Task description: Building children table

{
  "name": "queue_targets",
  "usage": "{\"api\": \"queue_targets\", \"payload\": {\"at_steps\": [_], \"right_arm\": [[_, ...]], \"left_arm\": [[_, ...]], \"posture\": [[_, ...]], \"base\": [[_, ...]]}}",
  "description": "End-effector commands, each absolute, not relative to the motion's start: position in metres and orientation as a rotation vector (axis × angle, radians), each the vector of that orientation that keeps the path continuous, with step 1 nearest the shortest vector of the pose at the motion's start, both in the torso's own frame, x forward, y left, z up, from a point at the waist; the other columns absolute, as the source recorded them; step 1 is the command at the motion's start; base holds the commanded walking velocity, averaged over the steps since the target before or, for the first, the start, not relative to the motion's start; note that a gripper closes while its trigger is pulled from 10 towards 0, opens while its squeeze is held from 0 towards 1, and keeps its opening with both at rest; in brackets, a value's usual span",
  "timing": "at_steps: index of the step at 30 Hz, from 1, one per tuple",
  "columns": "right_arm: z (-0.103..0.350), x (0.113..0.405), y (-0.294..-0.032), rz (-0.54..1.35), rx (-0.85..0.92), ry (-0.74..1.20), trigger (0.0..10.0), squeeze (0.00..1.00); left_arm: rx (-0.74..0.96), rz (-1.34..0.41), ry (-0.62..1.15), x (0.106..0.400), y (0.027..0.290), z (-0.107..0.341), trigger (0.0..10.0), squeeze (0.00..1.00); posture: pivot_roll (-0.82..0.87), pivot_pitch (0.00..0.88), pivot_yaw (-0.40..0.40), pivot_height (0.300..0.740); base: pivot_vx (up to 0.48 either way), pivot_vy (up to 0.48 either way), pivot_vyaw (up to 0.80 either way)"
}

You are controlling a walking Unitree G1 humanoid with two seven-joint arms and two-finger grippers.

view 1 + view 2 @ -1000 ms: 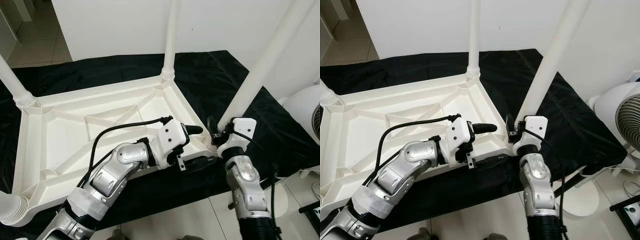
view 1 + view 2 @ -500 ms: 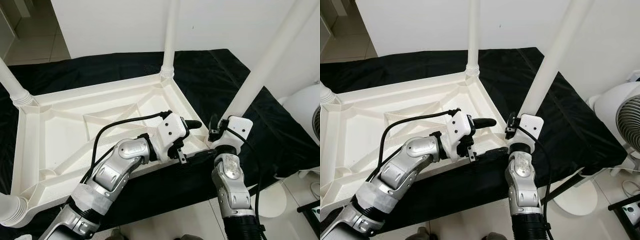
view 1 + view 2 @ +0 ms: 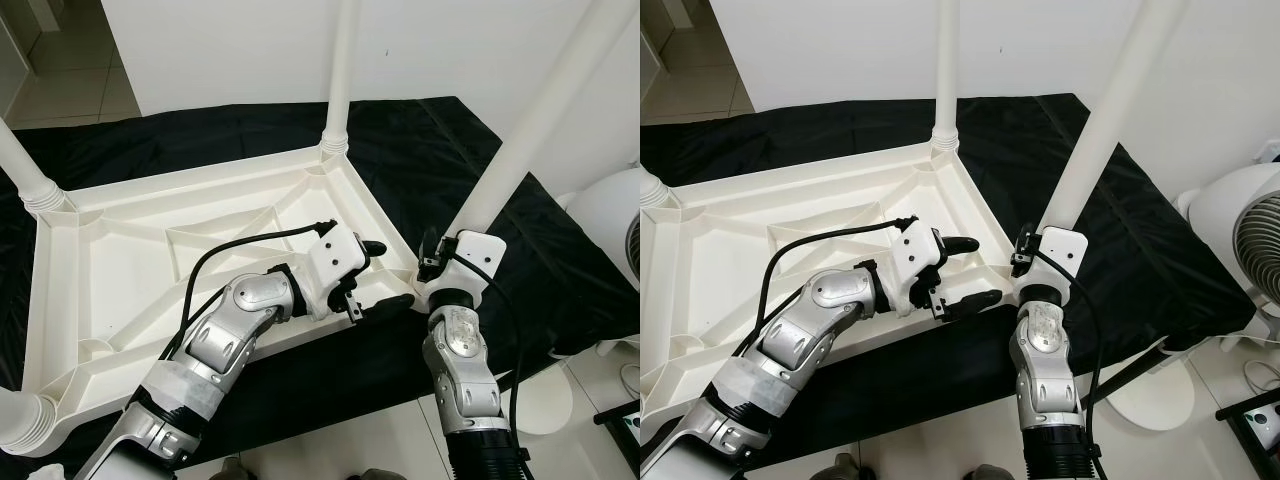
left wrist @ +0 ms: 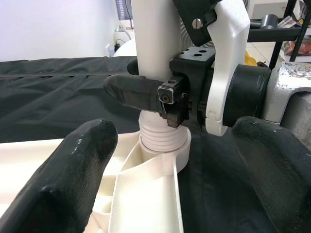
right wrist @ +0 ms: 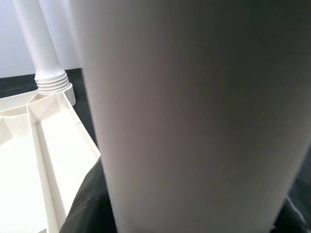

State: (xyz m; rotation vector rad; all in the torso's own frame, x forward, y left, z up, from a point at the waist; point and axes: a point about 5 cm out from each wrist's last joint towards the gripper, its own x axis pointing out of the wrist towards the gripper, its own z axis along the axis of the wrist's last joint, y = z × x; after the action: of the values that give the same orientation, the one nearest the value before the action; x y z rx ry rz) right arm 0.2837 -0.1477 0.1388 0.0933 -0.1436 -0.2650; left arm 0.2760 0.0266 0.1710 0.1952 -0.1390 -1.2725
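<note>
Gripping the near-right table leg (image 3: 520,140) just above its ribbed base, the right gripper (image 4: 146,94) is clenched around it, one finger visible, the other hidden behind the leg. The left gripper (image 3: 385,275) hangs released beside that corner, its fingers spread. The upturned white tabletop (image 3: 120,250) lies on a black sheet (image 3: 440,150); its legs are cut off at the top edge.

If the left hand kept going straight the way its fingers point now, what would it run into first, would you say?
Most likely the table leg in the corner socket, where the right hand grips it. The left hand is open and aimed at the leg's ribbed base, so leg and right hand would meet it almost together.
</note>
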Motion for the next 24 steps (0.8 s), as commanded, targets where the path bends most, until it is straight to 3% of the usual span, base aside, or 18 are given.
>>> {"api": "queue_targets", "payload": {"at_steps": [1,4,5,10,11,20,21,23,24], "right_arm": [[0.1247,0.2837,-0.1398,-0.282,0.162,-0.059,10.0,0.00],[0.1248,0.2839,-0.1396,-0.280,0.164,-0.059,10.0,0.00],[0.1247,0.2840,-0.1393,-0.278,0.164,-0.058,10.0,0.00],[0.1249,0.2840,-0.1383,-0.270,0.158,-0.058,10.0,0.00],[0.1250,0.2838,-0.1376,-0.265,0.156,-0.059,10.0,0.00],[0.1257,0.2841,-0.1361,-0.256,0.148,-0.062,10.0,0.00],[0.1262,0.2840,-0.1358,-0.249,0.154,-0.068,10.0,0.44],[0.1266,0.2838,-0.1357,-0.244,0.158,-0.072,10.0,0.44],[0.1283,0.2834,-0.1356,-0.231,0.161,-0.087,10.0,1.00]], "left_arm": [[0.178,-1.221,-0.136,0.2786,0.0271,0.1708,10.0,0.00],[0.181,-1.220,-0.141,0.2786,0.0268,0.1714,10.0,0.00],[0.169,-1.226,-0.147,0.2783,0.0267,0.1724,0.0,0.00],[0.151,-1.242,-0.150,0.2770,0.0263,0.1733,0.0,0.00],[0.173,-1.238,-0.146,0.2775,0.0257,0.1725,10.0,0.00],[0.197,-1.256,-0.154,0.2751,0.0227,0.1718,10.0,0.00],[0.199,-1.260,-0.156,0.2745,0.0223,0.1717,10.0,0.00],[0.200,-1.262,-0.157,0.2742,0.0220,0.1717,10.0,0.00],[0.197,-1.265,-0.155,0.2738,0.0217,0.1716,10.0,0.00]], "posture": [[-0.01,0.030,-0.010,0.740],[-0.01,0.029,-0.009,0.740],[-0.02,0.027,-0.010,0.740],[-0.02,0.027,-0.013,0.740],[-0.02,0.027,-0.013,0.740],[-0.02,0.027,-0.015,0.740],[-0.02,0.024,-0.013,0.740],[-0.02,0.024,-0.013,0.740],[-0.02,0.021,-0.011,0.740]], "base": [[0.000,0.000,0.00],[0.000,0.000,0.00],[0.000,0.000,0.00],[0.000,0.000,0.00],[0.000,0.000,0.00],[0.000,0.000,0.00],[0.000,0.000,0.00],[0.000,0.000,0.00],[0.000,0.000,0.00]]}}
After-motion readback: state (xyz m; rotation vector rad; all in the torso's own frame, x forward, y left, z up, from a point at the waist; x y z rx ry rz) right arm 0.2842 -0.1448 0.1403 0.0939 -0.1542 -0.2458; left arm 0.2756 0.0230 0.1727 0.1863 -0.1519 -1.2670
